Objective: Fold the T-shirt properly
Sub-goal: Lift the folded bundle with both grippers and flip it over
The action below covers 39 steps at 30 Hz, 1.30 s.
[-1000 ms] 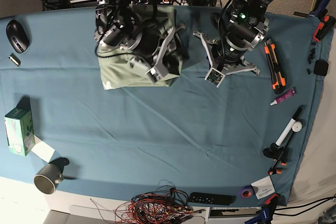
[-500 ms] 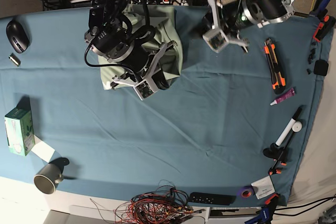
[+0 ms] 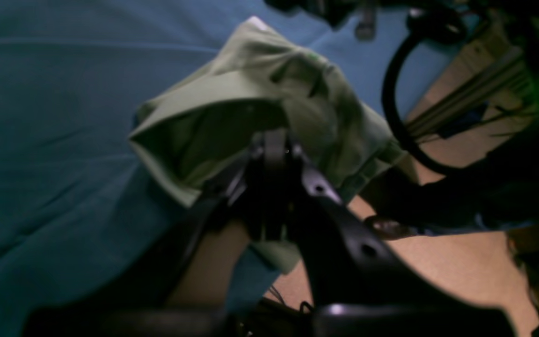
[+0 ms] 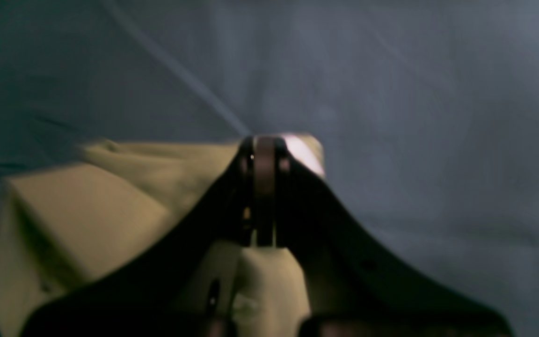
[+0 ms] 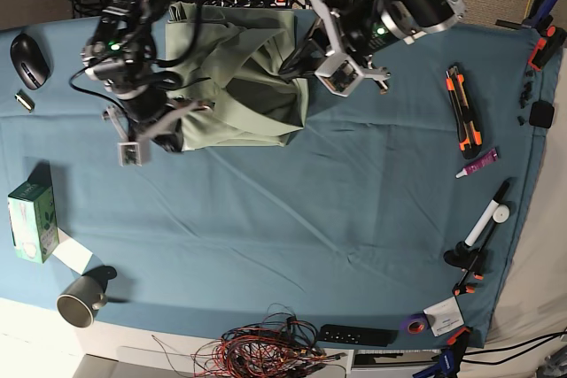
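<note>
Sage-green knit T-shirt (image 5: 239, 86) now bunched, both my hands having moved over it: right hand (image 4: 264, 154) and left hand (image 3: 274, 145) each shut and empty above the fabric.

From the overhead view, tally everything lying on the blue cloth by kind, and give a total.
Shirt: 1
Mouse: 1
Green box: 1
Mug: 1
Orange knife: 1
Pink tube: 1
White marker: 1
Black remote: 1
Purple tape roll: 1
White packet: 1
White card: 1
Black square: 1
Total: at least 12; the small bits at the cloth's edges are not counted.
</note>
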Available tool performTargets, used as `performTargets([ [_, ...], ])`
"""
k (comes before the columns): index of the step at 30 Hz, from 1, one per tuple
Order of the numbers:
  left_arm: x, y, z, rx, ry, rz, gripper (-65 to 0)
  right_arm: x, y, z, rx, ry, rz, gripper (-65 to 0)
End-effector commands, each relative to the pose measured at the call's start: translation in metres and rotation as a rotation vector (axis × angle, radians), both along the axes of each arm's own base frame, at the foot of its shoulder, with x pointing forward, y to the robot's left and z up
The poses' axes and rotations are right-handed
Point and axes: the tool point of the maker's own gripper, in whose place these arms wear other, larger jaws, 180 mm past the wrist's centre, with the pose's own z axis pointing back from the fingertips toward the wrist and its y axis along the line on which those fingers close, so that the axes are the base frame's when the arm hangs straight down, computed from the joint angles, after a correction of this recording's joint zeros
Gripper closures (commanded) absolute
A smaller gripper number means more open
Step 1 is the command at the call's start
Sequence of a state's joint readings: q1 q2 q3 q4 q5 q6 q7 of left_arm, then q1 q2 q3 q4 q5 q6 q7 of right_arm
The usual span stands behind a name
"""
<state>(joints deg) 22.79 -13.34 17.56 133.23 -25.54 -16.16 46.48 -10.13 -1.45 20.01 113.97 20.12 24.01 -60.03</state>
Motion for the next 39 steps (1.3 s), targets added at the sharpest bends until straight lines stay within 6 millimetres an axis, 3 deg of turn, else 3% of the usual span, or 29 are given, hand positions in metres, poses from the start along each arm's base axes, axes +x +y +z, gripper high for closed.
performTargets([
  [1, 0.001, -0.008, 0.004, -0.033, -0.004, -0.001, 0.0, 0.006, -0.005, 0.010, 0.017, -0.047, 0.002, 0.0],
  [3, 0.001, -0.020, -0.002, -0.036, 0.022, -0.004, 0.0, 0.005, -0.010, 0.008, 0.065, -0.050, 0.006, 0.0],
  [11, -0.007, -0.073, -0.004, -0.088, 0.071, -0.061, 0.0, 0.003, 0.002, 0.012, 0.110, -0.076, 0.094, 0.0],
  [20, 0.001, -0.093, -0.039, -0.072, 0.164, -0.056, 0.0, 0.004, -0.010, -0.045, 0.191, 0.077, 0.056, 0.0],
  [25, 0.002, -0.097, -0.049, -0.061, 0.188, -0.057, 0.0, 0.012, -0.002, -0.046, 0.202, 0.076, 0.080, 0.0],
  [29, -0.005, -0.094, -0.082, 0.025, 0.249, -0.065, 0.0, 0.019, 0.009, -0.044, 0.183, 0.075, 0.119, 0.0],
  [34, -0.027, -0.074, -0.134, 0.191, 0.362, -0.102, 0.0, 0.023, 0.013, -0.049, 0.089, 0.105, 0.155, 0.0],
  [39, -0.036, -0.063, -0.146, 0.255, 0.401, -0.123, 0.0, 0.023, 0.003, -0.051, 0.031, 0.119, 0.161, 0.0],
])
